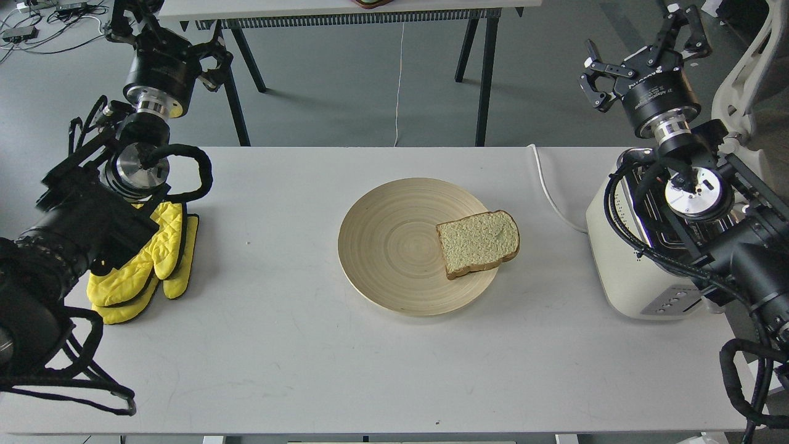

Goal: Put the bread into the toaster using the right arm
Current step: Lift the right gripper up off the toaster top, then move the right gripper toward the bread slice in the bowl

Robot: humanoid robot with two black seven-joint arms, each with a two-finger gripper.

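One slice of bread (479, 242) lies flat on the right edge of a round wooden plate (394, 246) in the middle of the table. The cream-white toaster (629, 259) stands at the table's right side, its top mostly hidden behind my right arm. My right gripper (644, 52) hangs high above and behind the toaster, open, with nothing between its fingers, well to the right of the bread. My left gripper (169, 31) is raised at the far left beyond the table's back edge; it looks dark and open.
Yellow oven mitts (148, 265) lie at the table's left under my left arm. The toaster's white cord (551, 197) runs across the table behind the plate's right side. A second table's black legs (484, 80) stand behind.
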